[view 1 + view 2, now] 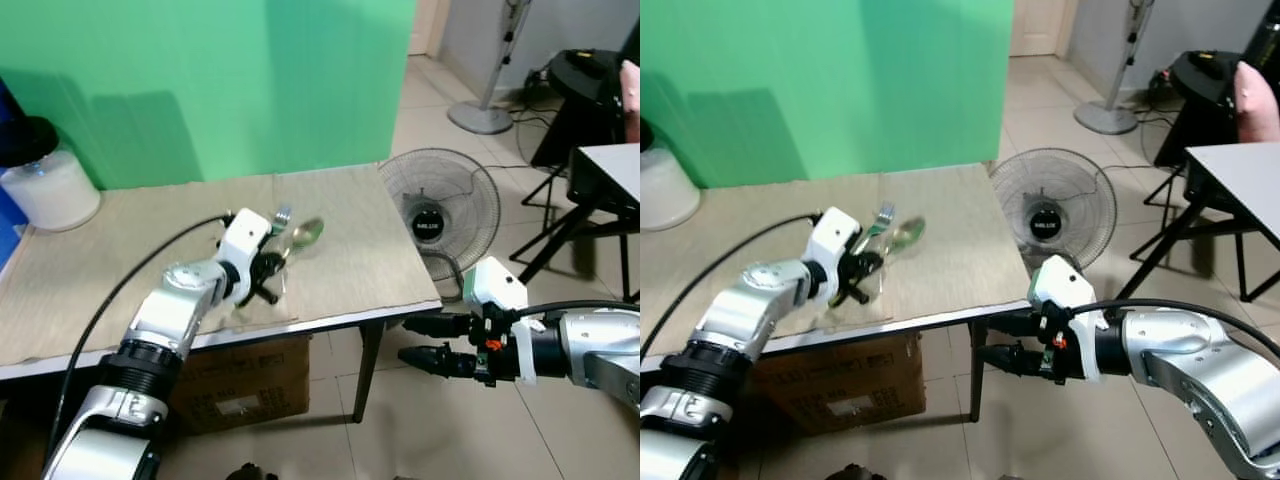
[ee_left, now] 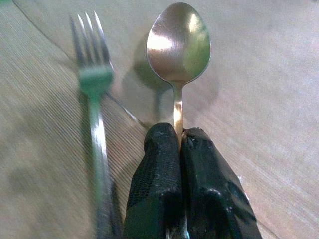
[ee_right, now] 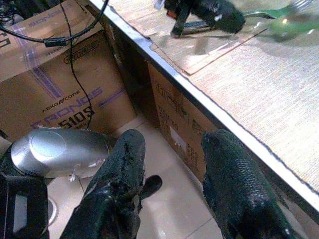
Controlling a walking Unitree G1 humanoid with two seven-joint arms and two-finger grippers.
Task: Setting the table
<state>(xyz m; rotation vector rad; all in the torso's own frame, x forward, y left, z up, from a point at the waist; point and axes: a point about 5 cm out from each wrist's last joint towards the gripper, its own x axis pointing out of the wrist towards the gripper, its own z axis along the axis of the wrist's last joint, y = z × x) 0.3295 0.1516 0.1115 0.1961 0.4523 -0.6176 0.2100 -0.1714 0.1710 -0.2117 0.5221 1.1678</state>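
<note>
Silver spoon (image 2: 178,45), beige woven table (image 1: 350,235)

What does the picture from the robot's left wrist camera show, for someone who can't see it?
The left tool pinches the handle of a shiny spoon between its black fingers, above a tan table. A fork, a bit blurry, is beside the spoon, pointing the same way.

A makeshift indoor recording room: a green backdrop (image 1: 200,80) hangs behind a plain worktop (image 1: 340,215), tiled floor (image 1: 440,420), electric fans (image 1: 440,205), and cardboard boxes (image 1: 240,385) stored underneath.
</note>
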